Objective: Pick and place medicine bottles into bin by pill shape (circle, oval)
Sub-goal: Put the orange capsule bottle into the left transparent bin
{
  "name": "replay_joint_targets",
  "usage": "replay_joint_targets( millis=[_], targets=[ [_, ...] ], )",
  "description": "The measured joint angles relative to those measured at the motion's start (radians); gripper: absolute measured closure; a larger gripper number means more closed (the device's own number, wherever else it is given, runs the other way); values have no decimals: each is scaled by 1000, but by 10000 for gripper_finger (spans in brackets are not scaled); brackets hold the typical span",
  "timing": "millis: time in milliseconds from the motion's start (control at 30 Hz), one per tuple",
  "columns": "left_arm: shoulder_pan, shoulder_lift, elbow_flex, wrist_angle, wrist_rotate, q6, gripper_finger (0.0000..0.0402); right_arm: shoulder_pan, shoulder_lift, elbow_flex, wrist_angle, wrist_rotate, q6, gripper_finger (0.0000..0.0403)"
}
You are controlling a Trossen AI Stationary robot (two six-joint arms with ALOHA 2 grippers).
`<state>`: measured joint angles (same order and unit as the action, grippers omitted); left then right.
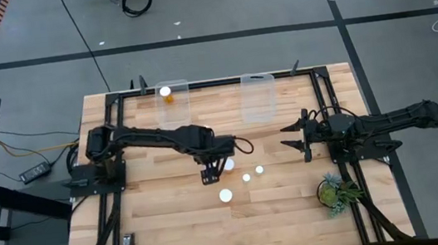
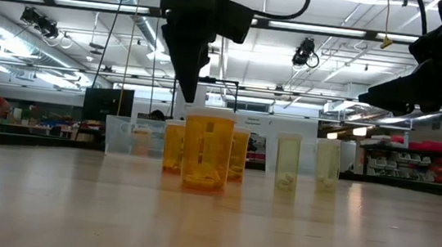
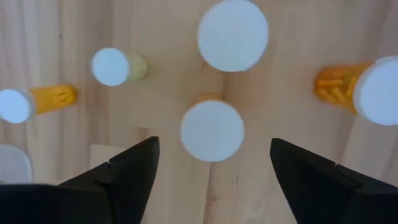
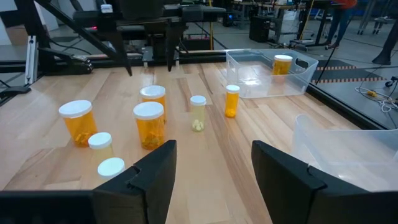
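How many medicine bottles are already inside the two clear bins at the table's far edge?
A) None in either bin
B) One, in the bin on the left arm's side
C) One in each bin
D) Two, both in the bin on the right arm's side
B: one white-capped orange bottle stands in the left-side bin, while the right-side bin holds none.

Orange white-capped bottles (image 4: pixel 148 124) upright mid-table — one (image 4: pixel 282 64) in bin.

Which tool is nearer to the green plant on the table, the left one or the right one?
Right. The right tool hangs near the plant, on the same side of the table. The left tool is farther away, open above the bottles in the middle.
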<state>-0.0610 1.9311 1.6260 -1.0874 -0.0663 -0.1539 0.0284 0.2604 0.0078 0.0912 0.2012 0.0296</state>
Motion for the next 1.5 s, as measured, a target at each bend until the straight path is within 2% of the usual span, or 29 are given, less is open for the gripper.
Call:
replay_joint_targets(
  millis=[200,867,1033,1500],
  targets=[
    [-10,37,-1,3,0,7,52,0,0,0,-1,0,0,187],
    [-9,149,-1,19,-19,46,57,0,2,0,-34,0,0,187],
    [-8,149,-1,27,-19,45,82,0,3,0,-37,0,0,187],
    [-8,149,-1,29,-19,45,192,0,3,0,-38,0,0,187]
  ],
)
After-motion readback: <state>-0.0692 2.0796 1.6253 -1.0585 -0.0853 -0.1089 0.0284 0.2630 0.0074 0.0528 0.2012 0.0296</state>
